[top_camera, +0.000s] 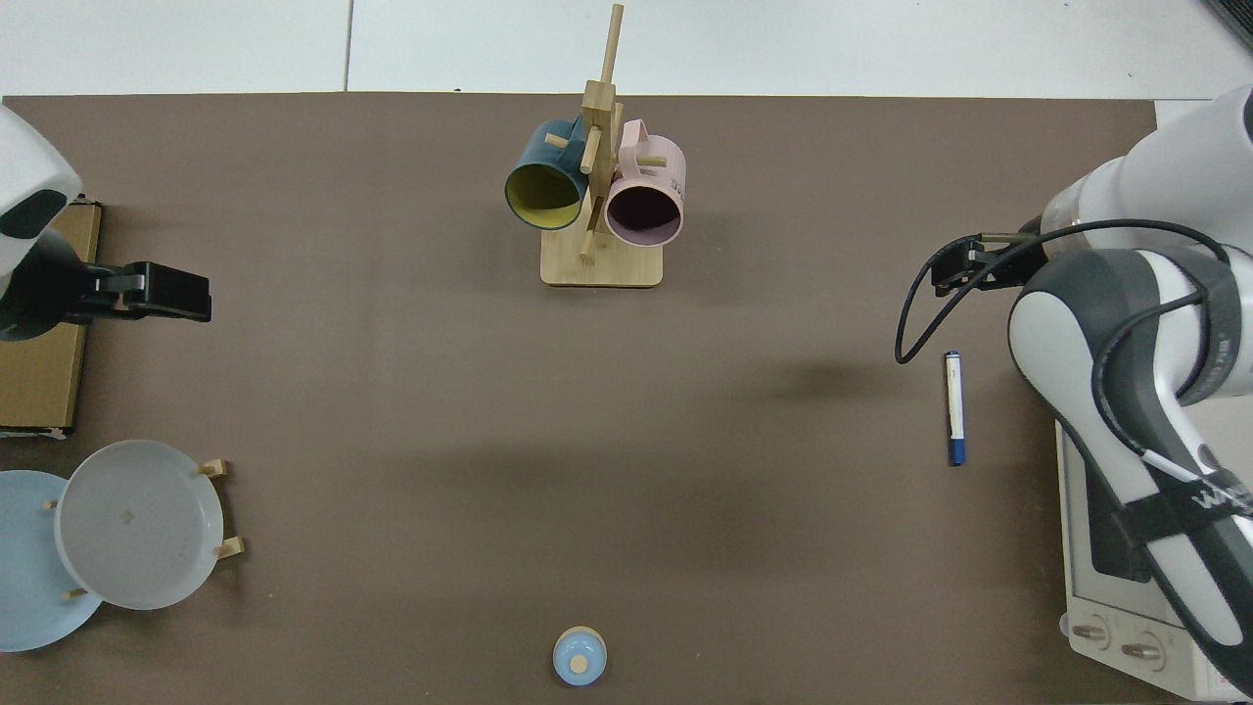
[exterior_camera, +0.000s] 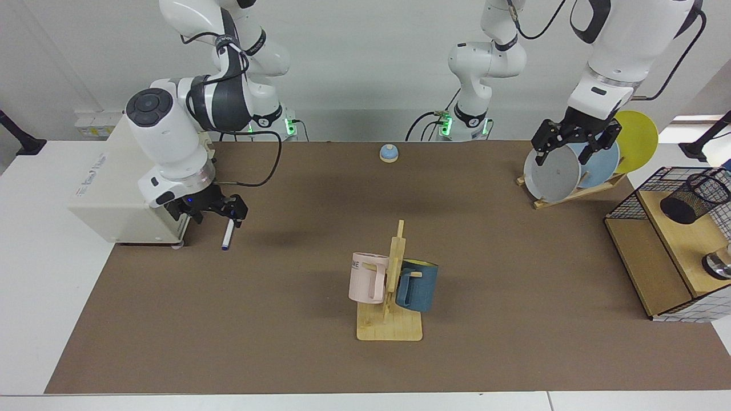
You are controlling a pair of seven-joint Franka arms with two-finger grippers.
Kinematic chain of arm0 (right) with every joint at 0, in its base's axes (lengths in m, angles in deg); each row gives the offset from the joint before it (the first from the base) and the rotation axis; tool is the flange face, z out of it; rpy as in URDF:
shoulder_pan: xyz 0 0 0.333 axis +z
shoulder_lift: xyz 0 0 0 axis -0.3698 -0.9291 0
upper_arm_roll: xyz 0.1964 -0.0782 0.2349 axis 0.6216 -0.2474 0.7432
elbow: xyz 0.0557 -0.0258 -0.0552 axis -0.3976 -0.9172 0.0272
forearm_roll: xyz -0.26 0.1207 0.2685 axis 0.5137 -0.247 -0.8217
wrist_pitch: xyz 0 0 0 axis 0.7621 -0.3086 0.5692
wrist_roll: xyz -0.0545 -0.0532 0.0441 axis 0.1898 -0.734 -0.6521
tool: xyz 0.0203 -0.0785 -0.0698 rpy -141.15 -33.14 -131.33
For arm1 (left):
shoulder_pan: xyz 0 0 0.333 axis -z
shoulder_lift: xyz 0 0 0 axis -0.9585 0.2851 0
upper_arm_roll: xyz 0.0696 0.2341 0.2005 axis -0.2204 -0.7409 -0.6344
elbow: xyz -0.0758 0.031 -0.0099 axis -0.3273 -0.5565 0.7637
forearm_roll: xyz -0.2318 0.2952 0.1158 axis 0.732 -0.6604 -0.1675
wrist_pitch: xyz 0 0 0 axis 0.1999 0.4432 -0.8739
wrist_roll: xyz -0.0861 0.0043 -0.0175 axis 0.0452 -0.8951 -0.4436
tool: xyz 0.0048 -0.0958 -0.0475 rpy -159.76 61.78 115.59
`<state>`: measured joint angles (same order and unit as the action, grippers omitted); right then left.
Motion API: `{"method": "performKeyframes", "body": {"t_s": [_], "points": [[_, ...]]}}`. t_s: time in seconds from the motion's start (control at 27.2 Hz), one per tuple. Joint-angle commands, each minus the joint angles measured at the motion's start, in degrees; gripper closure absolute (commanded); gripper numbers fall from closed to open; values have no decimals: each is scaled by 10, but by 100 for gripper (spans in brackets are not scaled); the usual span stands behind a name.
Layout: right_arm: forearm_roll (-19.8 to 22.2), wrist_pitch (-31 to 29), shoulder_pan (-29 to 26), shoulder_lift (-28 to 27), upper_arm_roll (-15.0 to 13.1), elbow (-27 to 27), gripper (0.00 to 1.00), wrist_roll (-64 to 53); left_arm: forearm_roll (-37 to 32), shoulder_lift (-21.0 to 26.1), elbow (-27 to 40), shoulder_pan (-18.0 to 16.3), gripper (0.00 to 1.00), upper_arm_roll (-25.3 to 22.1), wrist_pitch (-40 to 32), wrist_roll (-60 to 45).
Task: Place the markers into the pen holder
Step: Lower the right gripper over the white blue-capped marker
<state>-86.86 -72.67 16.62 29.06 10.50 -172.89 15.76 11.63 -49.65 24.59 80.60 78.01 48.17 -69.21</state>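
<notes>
Pen holder (exterior_camera: 694, 197) tilted in wire basket (exterior_camera: 628, 208).

right tool (exterior_camera: 212, 210) low over marker (exterior_camera: 228, 235) | left tool (exterior_camera: 573, 142) waits by plates (exterior_camera: 553, 174)

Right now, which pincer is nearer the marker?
Right. The right pincer hangs low, just above the marker beside the toaster oven. The left pincer waits across the table by the plate rack.
</notes>
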Motion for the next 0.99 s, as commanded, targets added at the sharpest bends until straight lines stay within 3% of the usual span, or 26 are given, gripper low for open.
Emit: {"method": "performKeyframes", "body": {"t_s": [0.0, 0.22, 0.55, 0.95], "points": [[5, -60, -9, 14, 4, -78, 0, 12, 1, -11, 10, 2, 0, -4, -4, -1], [6, -75, -10, 13, 4, -109, 0, 6, 1, -11, 10, 2, 0, -4, -4, -1], [6, -162, -26, -1, 4, -181, 0, -29, 1, -11, 10, 2, 0, -4, -4, -1], [7, -210, -35, -48, 3, -185, 0, -47, 1, -11, 10, 3, 0, -4, -4, -1]]}}
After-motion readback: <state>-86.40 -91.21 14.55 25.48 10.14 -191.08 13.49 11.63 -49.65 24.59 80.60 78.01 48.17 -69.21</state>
